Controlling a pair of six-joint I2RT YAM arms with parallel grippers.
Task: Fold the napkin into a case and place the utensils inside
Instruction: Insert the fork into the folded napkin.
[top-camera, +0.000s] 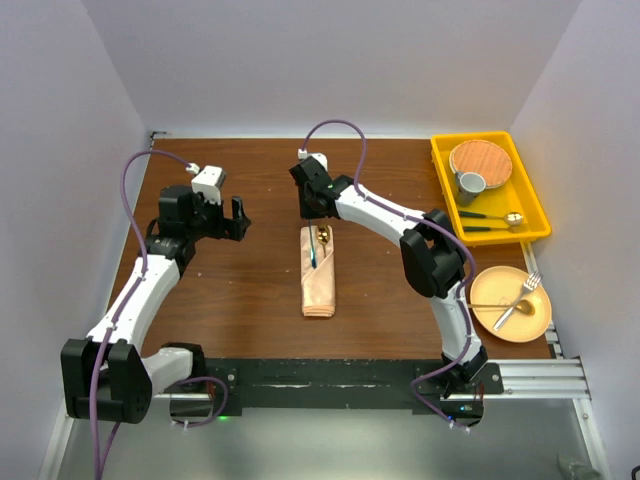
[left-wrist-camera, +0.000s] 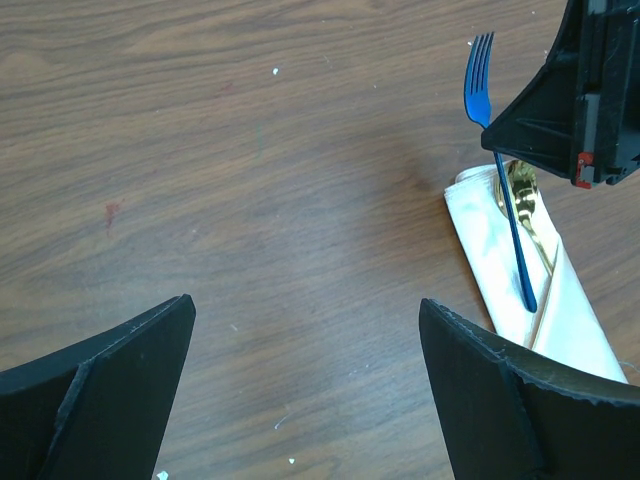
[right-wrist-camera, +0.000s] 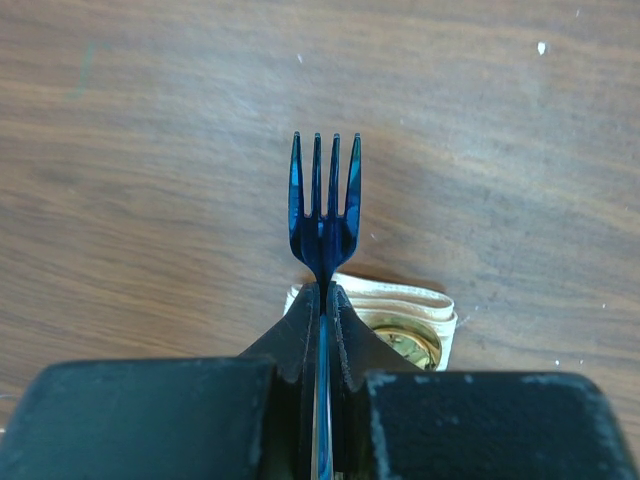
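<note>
— Where is the narrow, layered peach satin case (top-camera: 320, 280) (left-wrist-camera: 575, 315) (right-wrist-camera: 400, 298) to be found?

— It is laid lengthwise near the middle of the brown wooden tabletop (top-camera: 220, 290), with its open end turned to the far side. A gold metal spoon (top-camera: 323, 237) (left-wrist-camera: 520, 188) (right-wrist-camera: 405, 345) is tucked into that opening, and its bowl is left showing.

— And the slim dark-blue fork (top-camera: 315, 250) (left-wrist-camera: 480, 75) (right-wrist-camera: 325, 215)?

— It is pinched at its neck by the right fingers (top-camera: 312, 200) (left-wrist-camera: 590, 90) (right-wrist-camera: 338, 312), which are closed tight on it above the case's far end. The tines are pointed to the far side. The handle is slanted back over the cloth beside the spoon. Whether the cloth is touched cannot be told.

— How are the left fingers (top-camera: 238, 215) (left-wrist-camera: 130, 370) set?

— They are spread wide with nothing held, over bare wood well to the left of the case.

— What else is seen?

— At the far right a yellow plastic tray (top-camera: 470, 136) is set, with a round wood-toned plate (top-camera: 483, 158), a grey cup (top-camera: 470, 184) and more cutlery (top-camera: 490, 220) in it. Nearer, a round yellow plate (top-camera: 525, 320) is seen with a silver fork (top-camera: 518, 300) laid across it.
</note>
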